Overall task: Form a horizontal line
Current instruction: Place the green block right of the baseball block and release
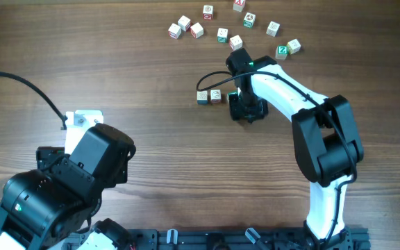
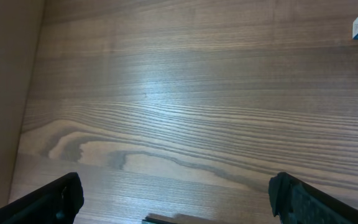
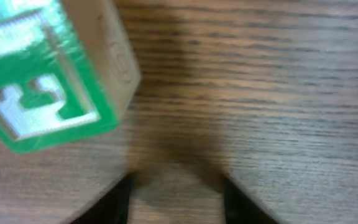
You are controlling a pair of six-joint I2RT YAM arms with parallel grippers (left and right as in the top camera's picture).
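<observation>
green cube [image 1: 281, 50]: white "Z"
green-faced cube [image 3: 48, 74]: white letter, blurred, unreadable
other cubes [image 1: 185, 23]: prints too small to read

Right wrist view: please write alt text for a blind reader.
A pale wooden cube with a green printed face fills the upper left, blurred and tilted, against the brown wooden table. Below, the right tool shows two dark fingertips apart, only table between them.

White links [image 1: 283, 87], black joints [image 1: 328, 135], black right gripper [image 3: 176, 202]
</observation>
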